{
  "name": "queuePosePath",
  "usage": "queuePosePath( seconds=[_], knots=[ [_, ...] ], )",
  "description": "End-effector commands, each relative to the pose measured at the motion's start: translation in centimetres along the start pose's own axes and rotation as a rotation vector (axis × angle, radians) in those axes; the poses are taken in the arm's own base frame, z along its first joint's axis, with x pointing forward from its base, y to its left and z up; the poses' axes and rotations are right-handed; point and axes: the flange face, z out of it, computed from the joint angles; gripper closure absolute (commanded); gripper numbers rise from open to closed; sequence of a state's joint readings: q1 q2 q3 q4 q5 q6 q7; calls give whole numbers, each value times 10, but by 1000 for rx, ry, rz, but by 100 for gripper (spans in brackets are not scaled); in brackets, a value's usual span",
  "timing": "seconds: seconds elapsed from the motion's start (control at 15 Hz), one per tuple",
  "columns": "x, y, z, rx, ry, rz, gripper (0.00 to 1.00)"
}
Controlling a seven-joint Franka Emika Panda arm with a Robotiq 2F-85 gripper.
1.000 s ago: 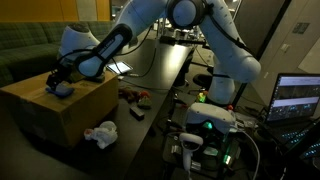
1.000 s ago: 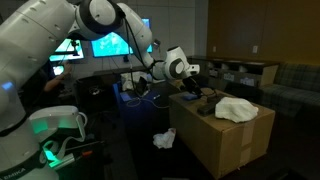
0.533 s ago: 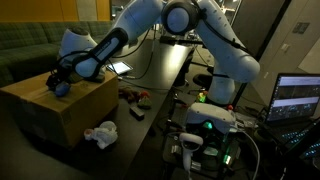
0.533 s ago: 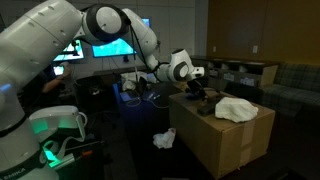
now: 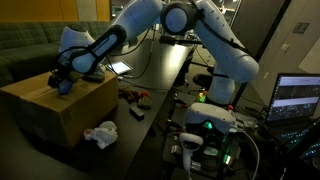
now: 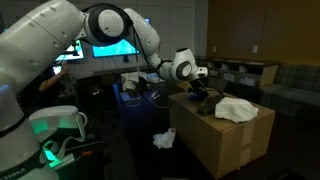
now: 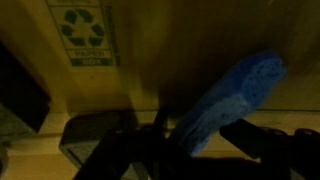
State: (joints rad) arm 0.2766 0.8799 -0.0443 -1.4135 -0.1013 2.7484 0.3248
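**Hand [image 7: 195, 140] astride a blue sponge [image 7: 235, 85] on a cardboard box [image 7: 150, 65]**

The hand is seen at a middling width, with one finger on either side of the sponge. Whether the sponge is gripped cannot be told. The sponge lies directly beneath the hand on the box top, its long axis slanting across the gap. That slant is shown only in the wrist view. A white cloth [image 6: 235, 108] farther along the box is shown in an exterior view but not in the wrist view.

The arm [image 5: 165, 20] is built of smooth, rounded white shells, with dark rings at the joints. Its white base [image 5: 208, 122] glows green in both exterior views. The wrist ends in a black claw [image 5: 61, 84], whose dark fingers [image 7: 120, 155] appear blurred in the wrist view.
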Motion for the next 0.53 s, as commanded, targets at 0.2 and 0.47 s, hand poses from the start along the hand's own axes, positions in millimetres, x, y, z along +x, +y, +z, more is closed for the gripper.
queuePosePath(
  seconds=[0.2,0.47],
  knots=[
    [1,-8,-5,8,-50,-8,90],
    [0,-13,-18,6,-81,-37,92]
  ],
)
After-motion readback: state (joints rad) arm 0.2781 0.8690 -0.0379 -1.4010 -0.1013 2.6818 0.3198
